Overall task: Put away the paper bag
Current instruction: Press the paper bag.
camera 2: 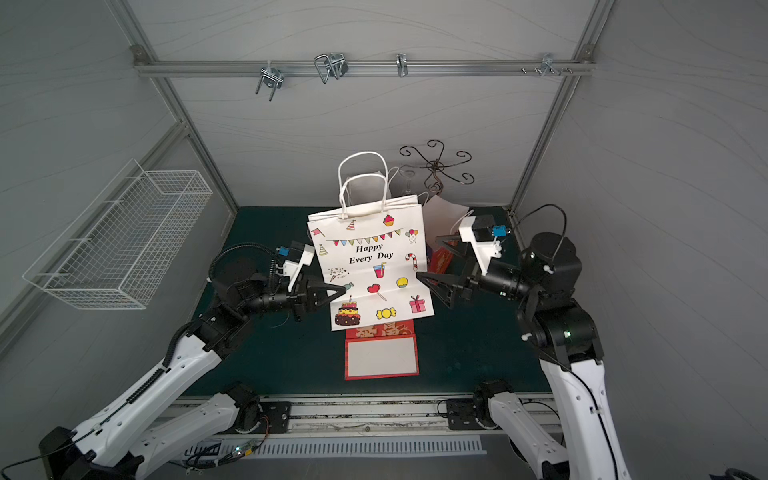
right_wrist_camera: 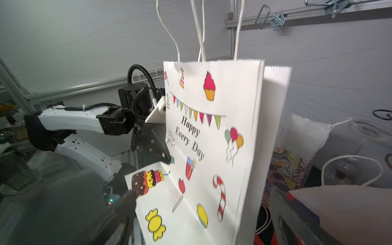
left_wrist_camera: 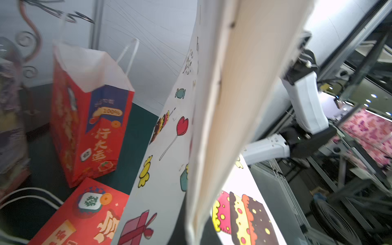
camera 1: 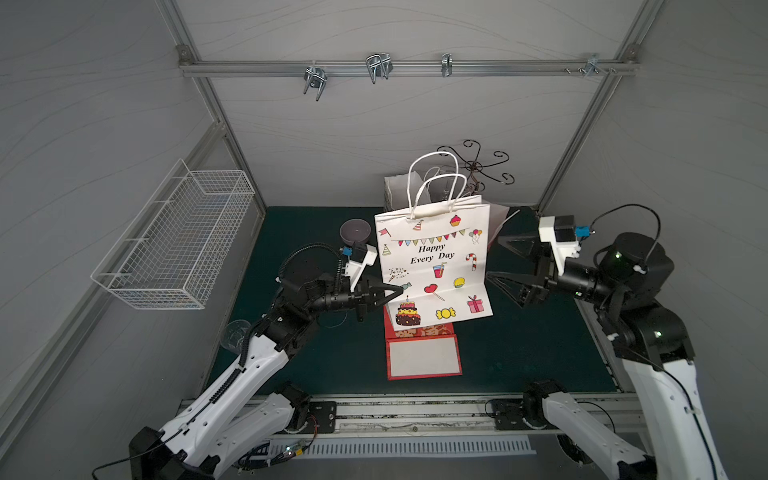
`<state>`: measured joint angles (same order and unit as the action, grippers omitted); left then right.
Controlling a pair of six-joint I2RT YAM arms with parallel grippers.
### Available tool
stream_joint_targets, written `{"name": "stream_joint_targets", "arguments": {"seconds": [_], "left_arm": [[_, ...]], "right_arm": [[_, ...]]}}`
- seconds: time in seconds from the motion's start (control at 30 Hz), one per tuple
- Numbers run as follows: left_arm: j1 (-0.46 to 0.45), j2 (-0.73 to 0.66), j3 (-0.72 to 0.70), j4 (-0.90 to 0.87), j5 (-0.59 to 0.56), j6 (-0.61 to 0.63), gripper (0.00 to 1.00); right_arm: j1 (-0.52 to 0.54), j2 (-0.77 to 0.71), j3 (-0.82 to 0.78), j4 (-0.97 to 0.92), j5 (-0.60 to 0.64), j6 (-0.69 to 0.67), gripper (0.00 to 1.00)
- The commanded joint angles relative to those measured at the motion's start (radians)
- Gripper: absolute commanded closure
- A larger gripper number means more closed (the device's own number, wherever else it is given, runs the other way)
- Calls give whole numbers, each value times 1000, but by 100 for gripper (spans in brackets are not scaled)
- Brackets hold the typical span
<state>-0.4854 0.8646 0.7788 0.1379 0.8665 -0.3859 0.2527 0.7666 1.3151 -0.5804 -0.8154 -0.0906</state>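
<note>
The white paper bag [camera 1: 432, 266] [camera 2: 374, 266] printed "Happy Every Day" hangs upright above the table, with its bottom flap folded toward the front. My left gripper [camera 1: 401, 287] [camera 2: 343, 287] is shut on the bag's left edge, about two thirds of the way down. The right wrist view shows that pinch [right_wrist_camera: 167, 158]. In the left wrist view the bag [left_wrist_camera: 169, 148] fills the middle and hides the jaws. My right gripper [camera 1: 494, 257] [camera 2: 428, 257] stands open at the bag's right edge, holding nothing. Its fingers [right_wrist_camera: 118, 212] frame the bag [right_wrist_camera: 212, 137].
A flat red bag [camera 1: 424, 357] lies on the green table under the white one. A red bag [left_wrist_camera: 89, 118] and a white bag [camera 1: 399, 191] stand behind, beside a black scrolled metal stand [camera 1: 473, 166]. Hooks [camera 1: 378, 66] hang on the back rail. A wire basket [camera 1: 178, 245] is on the left wall.
</note>
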Motion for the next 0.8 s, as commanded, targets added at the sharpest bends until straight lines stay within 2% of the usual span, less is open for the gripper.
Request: {"name": "stream_joint_targets", "arguments": {"seconds": [0.0,0.13,0.2,0.4,0.57,0.77], "left_arm": [[45,-45,-42,165,-44,-160,100],[47,-74,-53,228,-28,-231,100],[47,-75,-45,273,4,-275,100],[42,-60,-33,426,130,-402,100],[-2,-38,-23,432,203,-405,100],[-61,12,7,402,251,-373,100]], "right_arm": [[-4,-103,-67,-173,188,-195,1],[-2,-176,-175,-248,181,-312,1],[2,-184,-216,-249,158,-329,1],[12,-110,-248,-143,-78,-300,1],[17,-23,-203,-54,-251,-247,1],[53,40,-154,3,-347,-202,3]]}}
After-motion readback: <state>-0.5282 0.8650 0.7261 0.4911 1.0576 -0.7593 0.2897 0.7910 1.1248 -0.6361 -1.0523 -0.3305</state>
